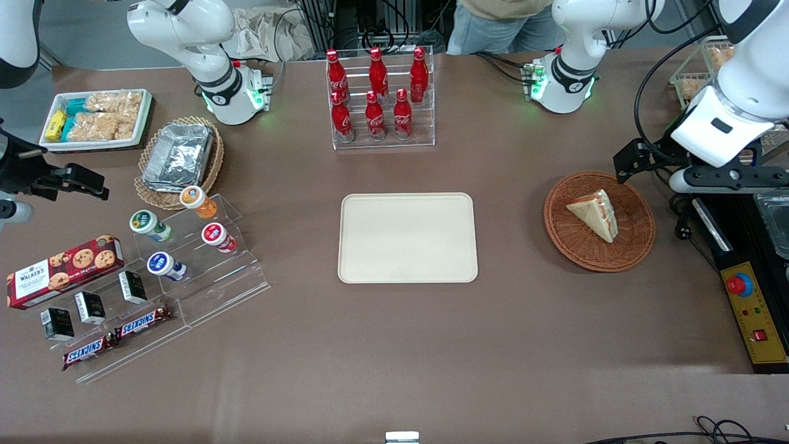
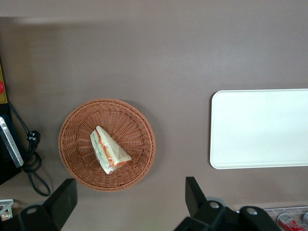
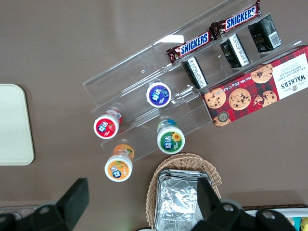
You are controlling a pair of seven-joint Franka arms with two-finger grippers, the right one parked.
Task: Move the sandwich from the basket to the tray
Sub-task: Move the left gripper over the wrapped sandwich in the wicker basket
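The sandwich (image 1: 594, 213), a pale triangular wedge with red-orange filling along its cut edge, lies in the round reddish-brown wicker basket (image 1: 635, 246). The wrist view shows the same sandwich (image 2: 109, 150) inside the basket (image 2: 77, 130). The flat cream tray (image 1: 407, 237) sits at the table's middle, bare, and its end also shows in the wrist view as the tray (image 2: 260, 127). My left gripper (image 1: 632, 161) hangs above the table just past the basket's rim, farther from the front camera. It is open (image 2: 129, 198), fingers (image 2: 65, 198) spread wide with nothing between them.
A clear rack of red cola bottles (image 1: 377, 98) stands farther from the front camera than the tray. A black control box (image 1: 753, 308) with a red button lies at the working arm's end. Snacks, yogurt cups (image 1: 179, 234) and a tan foil-container basket (image 1: 180, 157) fill the parked arm's end.
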